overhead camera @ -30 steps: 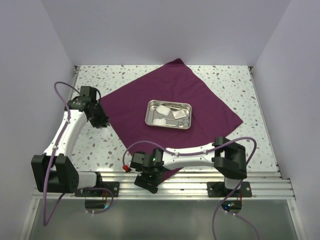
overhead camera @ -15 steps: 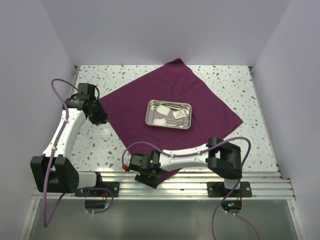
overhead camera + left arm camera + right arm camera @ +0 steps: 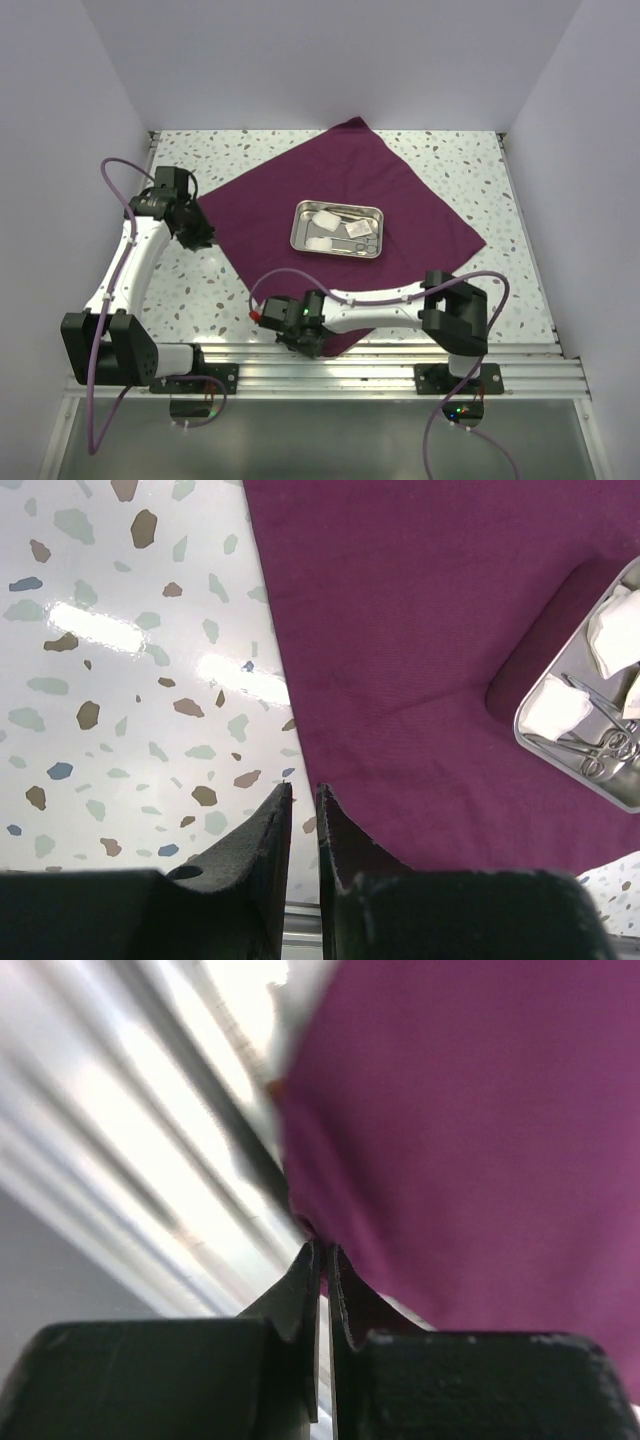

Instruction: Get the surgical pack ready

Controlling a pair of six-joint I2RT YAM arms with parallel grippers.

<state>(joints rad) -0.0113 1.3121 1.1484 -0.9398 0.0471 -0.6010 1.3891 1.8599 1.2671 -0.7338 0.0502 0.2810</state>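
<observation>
**Maroon cloth spread flat, near corner pinched**

Boxed in by plain lilac walls (image 3: 330, 60) on the left, far and right sides. Below them, a white speckled table (image 3: 480, 170), edged on the near side with a ribbed metal rail (image 3: 400, 375).

Across most of that table, laid flat as a diamond, the maroon cloth (image 3: 330, 170) of the surgical pack, with corners pointing far, left, right and near.

Reaching in from the near rail: the left arm (image 3: 135, 265) up the left side, and the right arm (image 3: 380, 310) low and leftward along the near edge.

Near the middle of the cloth, a little to the right, a small steel tray (image 3: 337, 206). Inside it, white gauze squares (image 3: 325, 219) on the left and silver scissor-like instruments (image 3: 362, 229) on the right.

At the cloth's left edge, just near of the left corner, the left gripper (image 3: 303, 790). Fingers (image 3: 270, 830) drawn almost together, with only a thin slit of bare table between, grasping nothing. Right finger over the hem.

At the near corner, the right gripper (image 3: 322, 1247). Fingers (image 3: 295, 1290) clenched on the cloth where it bunches at the tips, above the rail.
</observation>
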